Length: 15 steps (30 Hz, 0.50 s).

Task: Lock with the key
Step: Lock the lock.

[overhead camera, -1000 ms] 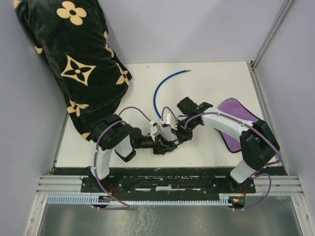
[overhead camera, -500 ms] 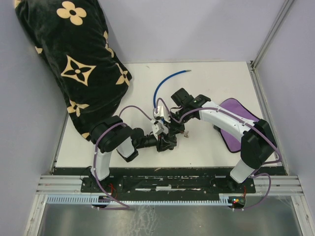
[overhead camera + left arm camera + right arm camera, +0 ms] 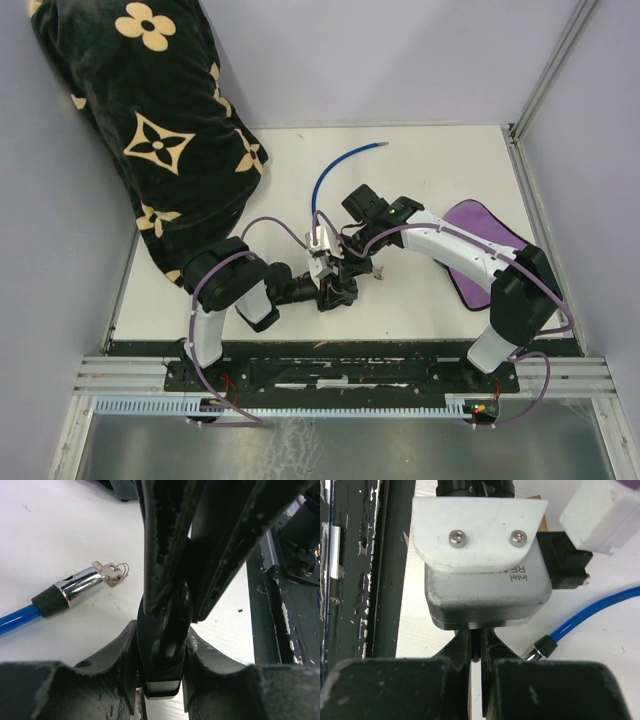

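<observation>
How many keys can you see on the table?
2, ringed together by the chrome lock end of the blue cable: one key against it, the other key alongside. More may be hidden.

I work in a robot lab test cell: a white table point(image 3: 440, 170) under my right claw point(image 3: 347, 268), plain pale lilac-grey walls point(image 3: 400, 60) boxing it in beyond, a metal frame post point(image 3: 555, 60) to its far right, and a slotted cable duct point(image 3: 330, 408) and bolted rails point(image 3: 120, 378) behind it.

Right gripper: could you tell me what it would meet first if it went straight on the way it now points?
Most likely the left arm's wrist camera: its grey housing fills the line just beyond the right gripper, fingers shut. How close they are is hard to judge.
</observation>
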Tool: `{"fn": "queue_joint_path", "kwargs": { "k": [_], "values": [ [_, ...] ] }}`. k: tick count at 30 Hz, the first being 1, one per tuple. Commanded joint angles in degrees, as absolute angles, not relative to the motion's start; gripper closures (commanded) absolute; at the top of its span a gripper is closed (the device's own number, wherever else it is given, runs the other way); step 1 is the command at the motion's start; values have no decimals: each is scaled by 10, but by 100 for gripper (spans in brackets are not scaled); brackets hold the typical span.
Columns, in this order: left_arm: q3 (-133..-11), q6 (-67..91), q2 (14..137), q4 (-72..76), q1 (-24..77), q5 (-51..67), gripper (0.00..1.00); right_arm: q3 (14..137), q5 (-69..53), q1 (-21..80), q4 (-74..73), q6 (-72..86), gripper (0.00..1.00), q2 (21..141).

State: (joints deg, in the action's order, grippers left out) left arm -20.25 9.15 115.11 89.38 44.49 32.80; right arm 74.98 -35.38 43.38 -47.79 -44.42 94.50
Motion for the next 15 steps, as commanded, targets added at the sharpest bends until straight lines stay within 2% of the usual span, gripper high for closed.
{"fn": "queue_joint_path", "kwargs": {
  "k": [1,8,15],
  "values": [
    [-172,31,1198,991,437,272,97,715,-420,478,-573,-488,98,936],
    [-173,12,1202,991,438,305,97,704,-385,477,-602,-521,98,933],
    [-163,5,1192,991,436,284,97,703,-387,476,-621,-543,98,961]
  ]
}}
